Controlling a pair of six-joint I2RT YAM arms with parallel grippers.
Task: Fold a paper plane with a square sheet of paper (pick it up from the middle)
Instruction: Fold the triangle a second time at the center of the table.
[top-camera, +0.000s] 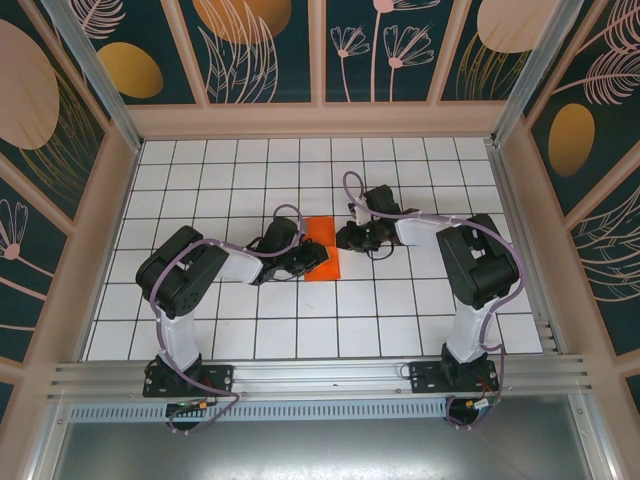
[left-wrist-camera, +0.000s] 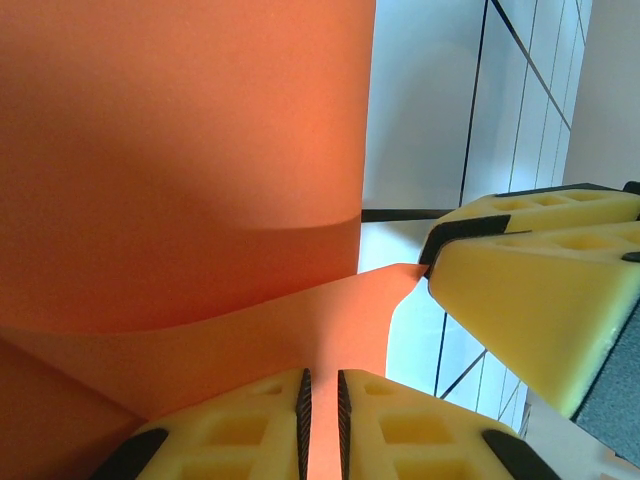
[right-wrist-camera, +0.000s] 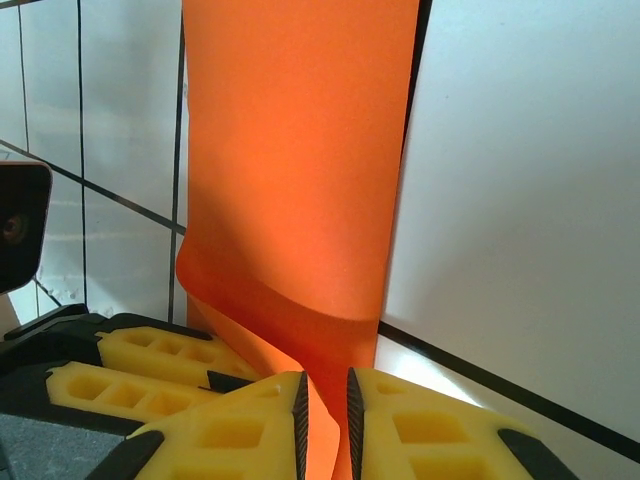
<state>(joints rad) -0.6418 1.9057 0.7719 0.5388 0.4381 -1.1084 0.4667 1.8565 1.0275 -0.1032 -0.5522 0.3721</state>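
Light and floppy, the paper (top-camera: 322, 250) at mid-frame on the counter (top-camera: 200, 180) seemed best held by its edges: the left gripper (left-wrist-camera: 320, 400) was clamped on it, but I could not tell the right gripper's (right-wrist-camera: 324, 400) hold.

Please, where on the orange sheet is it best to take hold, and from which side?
Take the square sheet of paper at the edge that curls up off the tiles, coming low from its side. The rest lies flat, leaving nothing to pinch.
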